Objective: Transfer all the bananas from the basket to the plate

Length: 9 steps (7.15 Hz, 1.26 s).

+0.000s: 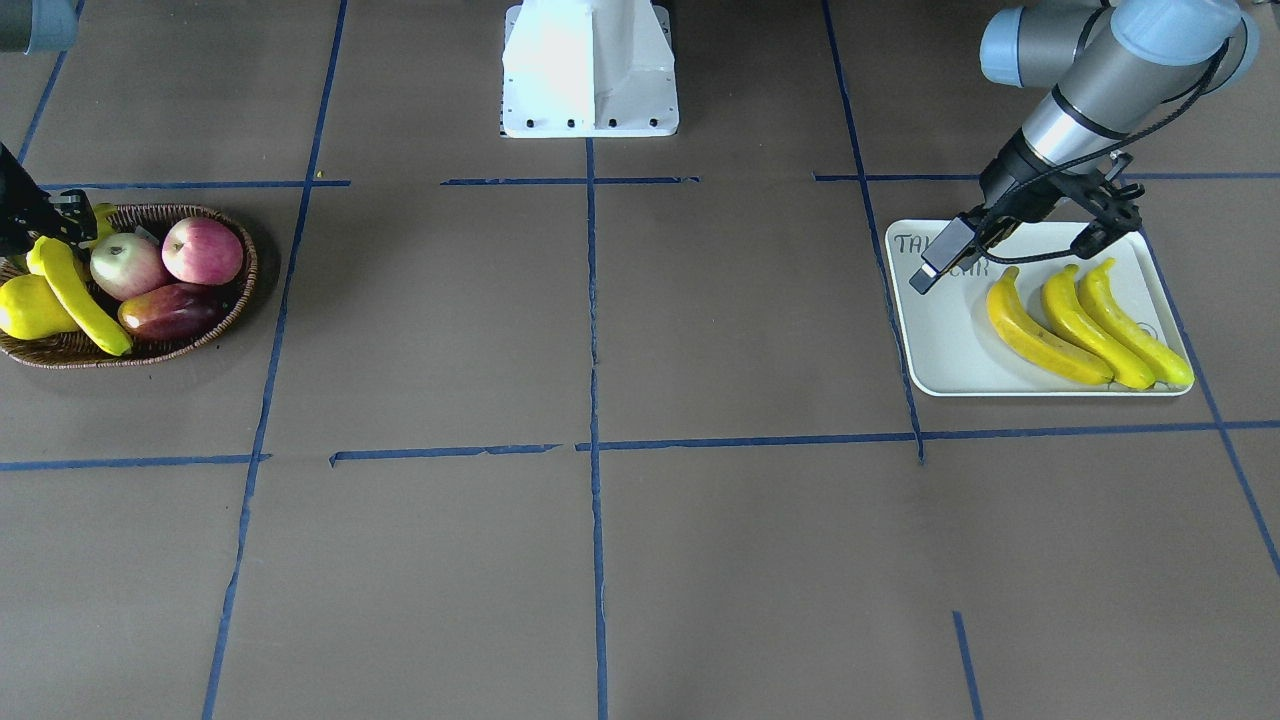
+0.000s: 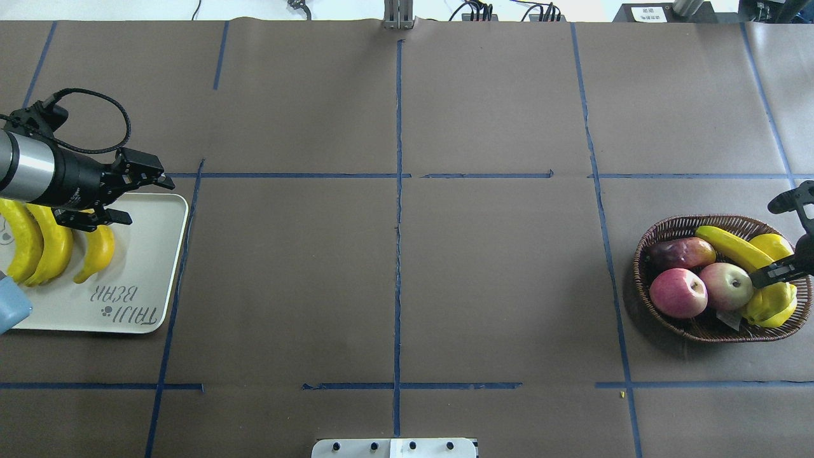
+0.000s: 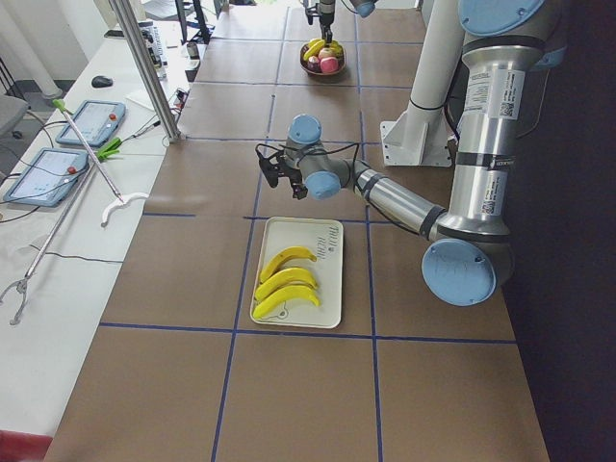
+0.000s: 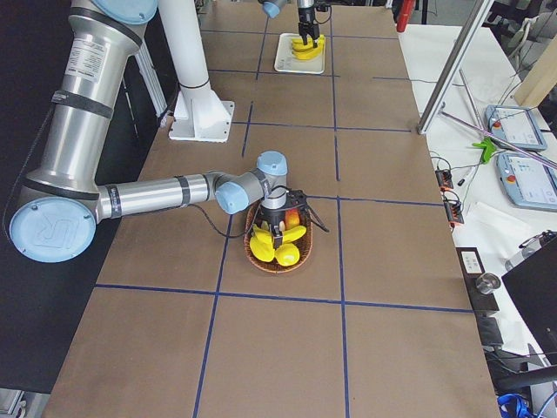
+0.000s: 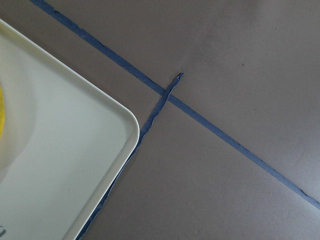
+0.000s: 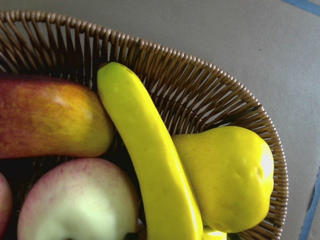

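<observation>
Worktop (image 2: 483, 286) was dull brown, gridded with blue tape lines (image 2: 399, 191). At its left edge, the plate (image 2: 152, 254) was white with grey lettering; the three bananas (image 1: 1090, 335) on it were bright yellow. At its right edge, the basket (image 2: 674, 229) was brown wicker weave. Fourth banana (image 6: 150, 165) was yellow with a greenish tip. Pears (image 6: 225, 175) were yellow, apples (image 2: 678, 292) pink-red mottled over pale green, and mango (image 6: 50, 120) dark red shading to orange.

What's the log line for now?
plate: three bananas | basket: one banana | left gripper: open | right gripper: open over basket

table (image 2: 496, 286): brown paper cover, blue tape (image 2: 399, 254) grid | side bench (image 3: 58, 346): white, two tablets (image 3: 91, 120) | metal post (image 3: 146, 67) | light: bright, even
</observation>
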{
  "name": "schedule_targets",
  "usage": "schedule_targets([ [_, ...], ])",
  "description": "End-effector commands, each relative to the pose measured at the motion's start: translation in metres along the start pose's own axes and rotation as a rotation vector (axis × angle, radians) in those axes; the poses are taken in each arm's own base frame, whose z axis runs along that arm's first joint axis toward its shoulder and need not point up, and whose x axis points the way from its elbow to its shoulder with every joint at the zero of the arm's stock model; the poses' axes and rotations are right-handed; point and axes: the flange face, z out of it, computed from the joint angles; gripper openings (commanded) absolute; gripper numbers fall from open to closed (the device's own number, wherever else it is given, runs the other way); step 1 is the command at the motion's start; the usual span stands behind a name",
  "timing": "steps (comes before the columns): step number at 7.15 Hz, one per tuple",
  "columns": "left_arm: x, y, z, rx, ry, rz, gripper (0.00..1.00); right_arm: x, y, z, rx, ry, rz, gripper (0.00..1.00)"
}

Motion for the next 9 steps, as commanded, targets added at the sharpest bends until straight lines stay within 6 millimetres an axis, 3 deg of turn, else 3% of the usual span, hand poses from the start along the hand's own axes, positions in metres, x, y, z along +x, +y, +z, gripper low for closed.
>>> schedule_targets([
  [1, -0.001, 0.000, 0.000, 0.000, -0.001, -0.001, 1.00, -0.002, 0.000, 0.005, -0.009, 0.001, -0.006, 0.65],
  [4, 0.001, 0.002, -0.002, -0.002, 0.005, -0.015, 1.00, -0.009, 0.003, 0.013, -0.019, 0.018, -0.029, 0.61],
  [5, 0.001, 0.002, -0.002, -0.002, 0.005, -0.018, 1.00, -0.010, 0.003, 0.015, -0.023, 0.018, -0.032, 0.49],
  [7, 0.002, 0.003, -0.003, -0.002, 0.006, -0.017, 1.00, -0.011, 0.002, 0.015, -0.022, 0.017, -0.033, 0.16],
  [9, 0.001, 0.002, -0.002, -0.002, 0.005, -0.018, 1.00, -0.017, -0.003, -0.003, 0.011, -0.003, -0.036, 0.05],
])
